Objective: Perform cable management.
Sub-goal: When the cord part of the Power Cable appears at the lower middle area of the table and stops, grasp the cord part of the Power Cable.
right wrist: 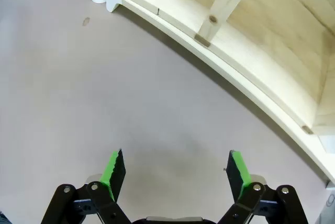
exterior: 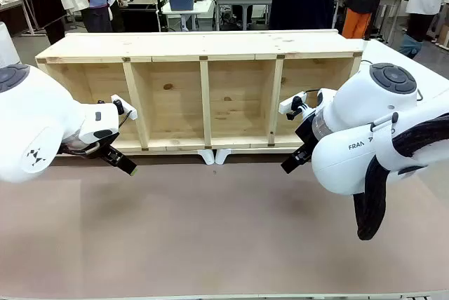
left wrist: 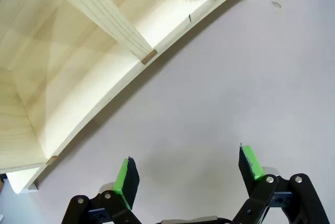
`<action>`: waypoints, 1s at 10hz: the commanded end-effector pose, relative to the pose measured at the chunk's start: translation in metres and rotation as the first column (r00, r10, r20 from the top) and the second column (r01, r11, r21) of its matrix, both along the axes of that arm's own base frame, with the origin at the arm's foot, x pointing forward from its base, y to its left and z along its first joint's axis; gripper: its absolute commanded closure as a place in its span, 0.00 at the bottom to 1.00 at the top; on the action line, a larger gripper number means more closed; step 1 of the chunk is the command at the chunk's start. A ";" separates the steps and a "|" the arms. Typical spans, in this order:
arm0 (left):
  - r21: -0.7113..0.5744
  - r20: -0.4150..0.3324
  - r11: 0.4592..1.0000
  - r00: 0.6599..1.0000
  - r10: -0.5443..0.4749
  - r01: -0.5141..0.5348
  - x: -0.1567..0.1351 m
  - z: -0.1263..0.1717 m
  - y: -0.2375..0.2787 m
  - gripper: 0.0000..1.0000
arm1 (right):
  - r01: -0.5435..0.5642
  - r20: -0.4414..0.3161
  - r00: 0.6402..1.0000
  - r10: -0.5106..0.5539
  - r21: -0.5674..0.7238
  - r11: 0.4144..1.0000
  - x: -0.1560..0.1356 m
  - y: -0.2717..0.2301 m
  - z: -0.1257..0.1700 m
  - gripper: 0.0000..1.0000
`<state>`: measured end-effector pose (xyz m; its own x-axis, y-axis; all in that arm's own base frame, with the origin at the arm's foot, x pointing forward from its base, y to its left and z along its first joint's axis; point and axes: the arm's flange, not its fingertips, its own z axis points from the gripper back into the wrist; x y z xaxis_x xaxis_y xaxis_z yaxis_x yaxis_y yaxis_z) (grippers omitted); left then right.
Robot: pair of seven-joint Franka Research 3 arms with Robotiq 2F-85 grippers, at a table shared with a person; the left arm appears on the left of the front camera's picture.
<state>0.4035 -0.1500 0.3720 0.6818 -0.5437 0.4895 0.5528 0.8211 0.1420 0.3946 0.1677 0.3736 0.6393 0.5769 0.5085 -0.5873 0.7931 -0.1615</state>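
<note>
Hover low over table (exterior: 210, 237) before shelf (exterior: 203, 46), both released.
Shows left gripper (exterior: 130, 168) near the shelf's left bay, green pads (left wrist: 125, 177) spread wide, grasping nothing; shows right gripper (exterior: 287, 167) near the right bay, pads (right wrist: 238, 169) likewise apart, empty.

Grey-brown table (exterior: 210, 237), long four-bay wooden shelf unit (exterior: 203, 46) on white feet (exterior: 208, 156) along its far side.
</note>
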 end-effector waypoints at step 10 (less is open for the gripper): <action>0.000 0.000 1.000 1.000 -0.001 0.001 0.000 0.000 0.000 0.00 | 0.000 0.000 1.000 0.000 0.000 1.000 0.000 0.000 0.000 0.00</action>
